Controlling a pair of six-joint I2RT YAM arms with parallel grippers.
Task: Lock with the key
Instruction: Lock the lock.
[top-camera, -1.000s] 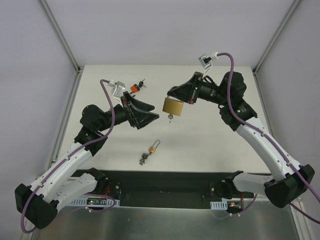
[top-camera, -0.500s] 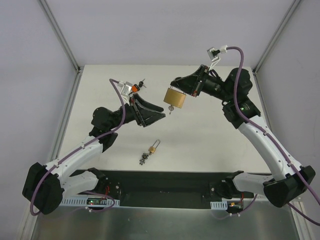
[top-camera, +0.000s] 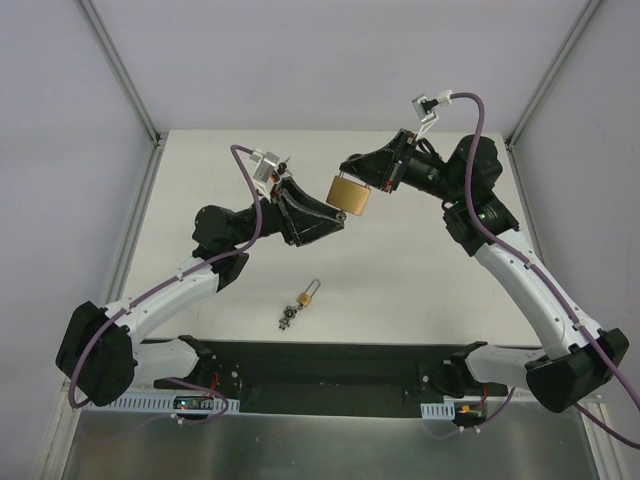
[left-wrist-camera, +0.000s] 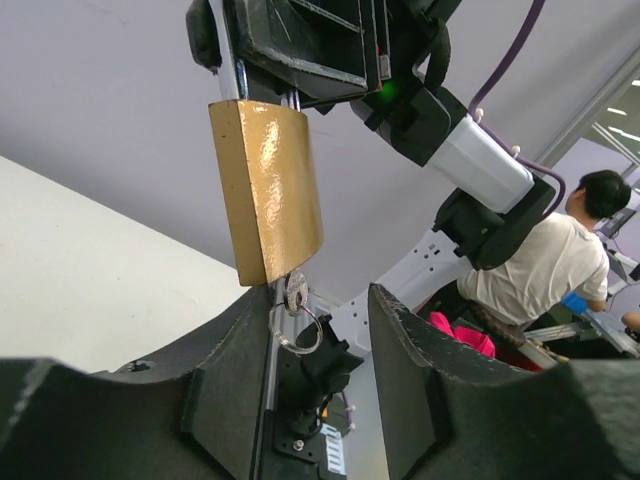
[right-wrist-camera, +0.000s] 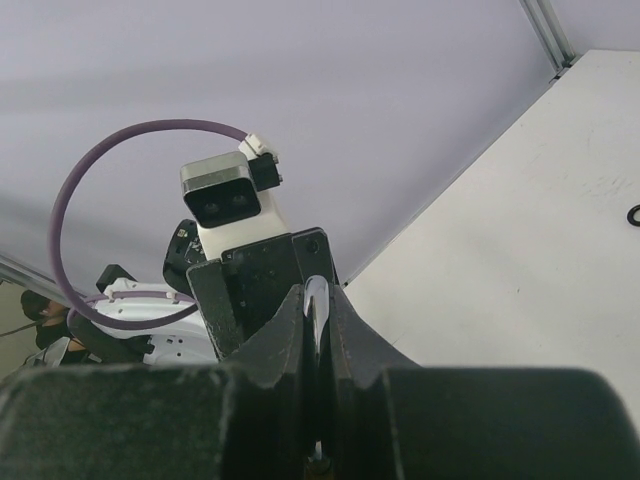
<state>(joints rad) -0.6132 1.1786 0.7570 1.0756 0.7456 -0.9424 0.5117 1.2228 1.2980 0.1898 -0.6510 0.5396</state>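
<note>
A brass padlock (top-camera: 349, 196) hangs in the air over the table's back half, and my right gripper (top-camera: 352, 174) is shut on its silver shackle (right-wrist-camera: 316, 303). In the left wrist view the padlock (left-wrist-camera: 265, 190) hangs body down with a small silver key (left-wrist-camera: 296, 292) in its underside and a wire ring (left-wrist-camera: 297, 331) below it. My left gripper (left-wrist-camera: 320, 300) is open, its two black fingers on either side of the key. The key sits close to the left finger (left-wrist-camera: 225, 380) and apart from the right one. From above, my left gripper (top-camera: 332, 222) sits just under the padlock and hides all but the head of the key.
A second, small padlock with keys (top-camera: 304, 300) lies on the white table (top-camera: 420, 280) nearer the arm bases. A black bar (top-camera: 330, 365) runs along the near edge. Grey walls and metal posts frame the table's left, back and right.
My left arm has swung up and to the right until its fingers flank the key, and its jaws have narrowed. The right arm raised the padlock slightly, then held still.
</note>
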